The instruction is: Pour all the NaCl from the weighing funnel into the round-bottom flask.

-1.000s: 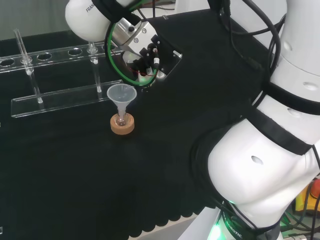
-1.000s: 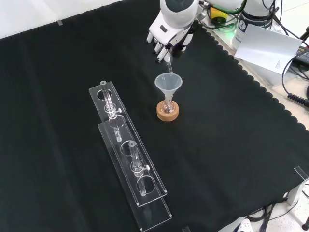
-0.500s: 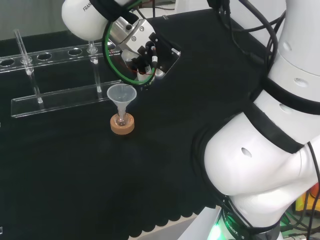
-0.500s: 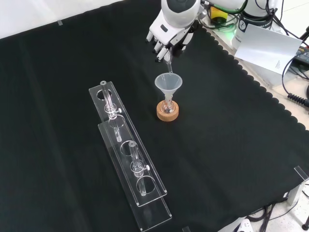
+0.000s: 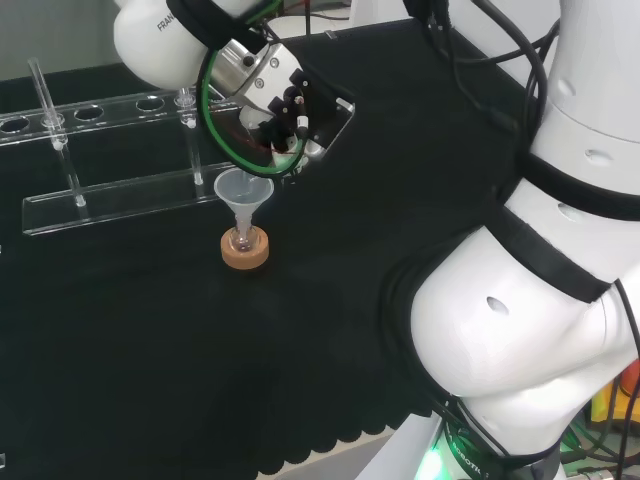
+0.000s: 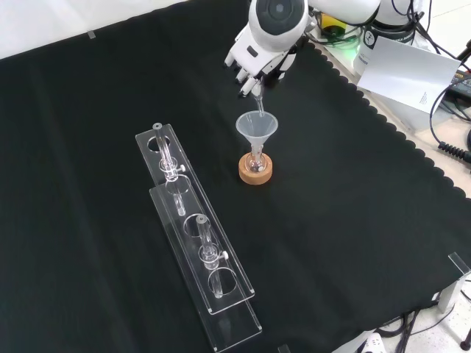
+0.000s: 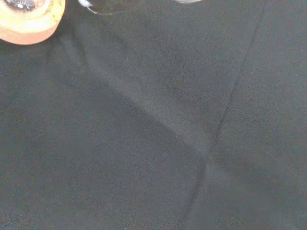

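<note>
In the front view the hand (image 6: 259, 60) hangs just above a clear plastic funnel (image 6: 256, 126), its fingers curled on the clear weighing funnel (image 6: 257, 95). The weighing funnel's narrow tip slants down to the plastic funnel's rim. The plastic funnel stands in the neck of a small round-bottom flask (image 6: 255, 163) on a cork ring (image 6: 255, 174). In the head view the hand (image 5: 290, 118) is above and right of the funnel (image 5: 243, 189) and cork ring (image 5: 246, 252). The wrist view catches the cork ring (image 7: 28, 23) and a glass edge (image 7: 109, 5) at its border.
A long clear acrylic rack (image 6: 197, 243) with a few glass pieces stands left of the flask in the front view, behind it in the head view (image 5: 120, 195). The cloth's scalloped edge (image 6: 397, 140) and a white sheet (image 6: 412, 70) lie to the right.
The arm's upper link has edged left in the head view, but the hand has stayed in place over the plastic funnel. Flask, cork ring and rack have not moved.
</note>
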Robot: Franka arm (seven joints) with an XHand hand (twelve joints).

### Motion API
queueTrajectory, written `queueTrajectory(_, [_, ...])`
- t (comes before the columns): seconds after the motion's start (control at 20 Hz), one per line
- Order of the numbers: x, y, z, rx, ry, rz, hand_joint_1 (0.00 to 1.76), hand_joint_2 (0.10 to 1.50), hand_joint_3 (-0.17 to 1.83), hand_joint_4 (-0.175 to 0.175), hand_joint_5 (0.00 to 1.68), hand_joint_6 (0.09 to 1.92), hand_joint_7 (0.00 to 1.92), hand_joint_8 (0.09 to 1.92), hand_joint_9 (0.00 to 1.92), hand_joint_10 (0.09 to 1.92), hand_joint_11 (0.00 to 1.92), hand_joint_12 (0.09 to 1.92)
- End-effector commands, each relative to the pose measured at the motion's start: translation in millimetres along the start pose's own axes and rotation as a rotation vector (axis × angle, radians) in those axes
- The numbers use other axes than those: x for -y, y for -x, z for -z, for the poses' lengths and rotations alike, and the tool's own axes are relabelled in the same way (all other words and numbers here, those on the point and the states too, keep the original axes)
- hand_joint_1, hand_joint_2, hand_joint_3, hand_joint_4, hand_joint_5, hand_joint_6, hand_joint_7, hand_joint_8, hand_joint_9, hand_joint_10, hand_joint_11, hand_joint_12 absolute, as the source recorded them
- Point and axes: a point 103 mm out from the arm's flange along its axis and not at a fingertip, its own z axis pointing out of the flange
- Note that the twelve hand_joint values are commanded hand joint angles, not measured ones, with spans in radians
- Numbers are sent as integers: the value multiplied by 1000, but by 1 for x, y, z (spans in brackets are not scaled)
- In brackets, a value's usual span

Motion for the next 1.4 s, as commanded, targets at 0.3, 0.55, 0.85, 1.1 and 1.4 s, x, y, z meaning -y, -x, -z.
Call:
queueTrajectory(0.3, [-3,-2,6,79,-43,-28,1091,1114,-175,150,1169,736,1337,375,1468,87,1030,903])
queueTrajectory(0.55, [-4,-3,12,115,-42,-35,1091,1114,-175,152,1169,736,1337,374,1468,87,1029,903])
queueTrajectory(0.85, [-6,-1,13,129,-50,-44,1091,1114,-175,153,1169,736,1336,373,1468,87,1029,904])
queueTrajectory(1.1, [-6,0,14,131,-53,-44,1091,1113,-175,153,1169,736,1334,371,1468,87,1028,904])
queueTrajectory(1.4, [-7,-1,13,134,-56,-41,1091,1113,-175,152,1170,735,1332,370,1468,87,1027,904])
